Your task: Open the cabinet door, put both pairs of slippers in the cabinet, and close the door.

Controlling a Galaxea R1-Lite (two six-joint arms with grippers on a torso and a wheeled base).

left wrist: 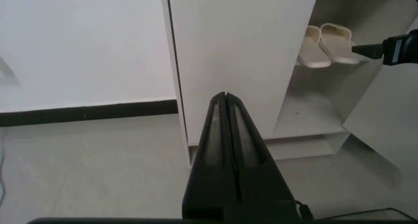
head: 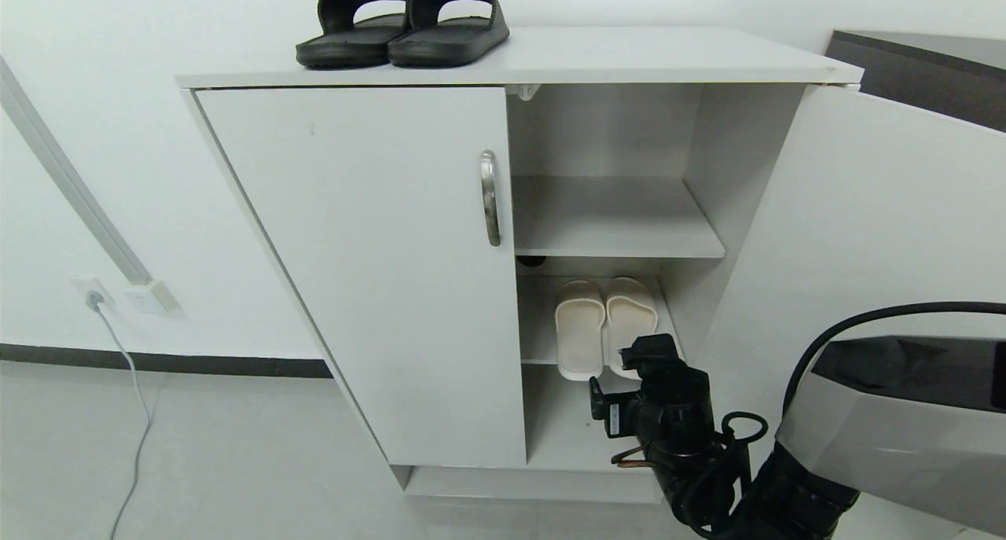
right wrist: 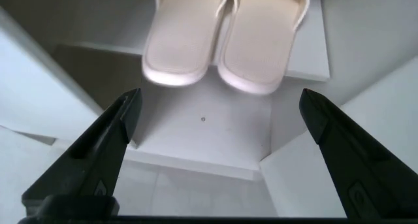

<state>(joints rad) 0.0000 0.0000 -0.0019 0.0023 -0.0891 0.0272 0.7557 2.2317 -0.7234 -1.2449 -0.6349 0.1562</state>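
1. White wall [head: 94,53] backs the cabinet [head: 668,53]; its right door [head: 880,225] stands open, its left door [head: 354,273] shut.
2. Black slippers [head: 402,23] sit on the cabinet top; cream slippers [head: 605,324] lie on a lower shelf [head: 536,312] inside.
3. Right tool [right wrist: 220,96] hangs released and empty just before the cream pair; left tool [left wrist: 225,98] is clenched on nothing.

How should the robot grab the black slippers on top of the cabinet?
Probably by the two arched straps where the black slippers touch, coming from the front. The pair sits side by side near the front edge of the cabinet top, and the straps stand up with room underneath for one of the fingers.
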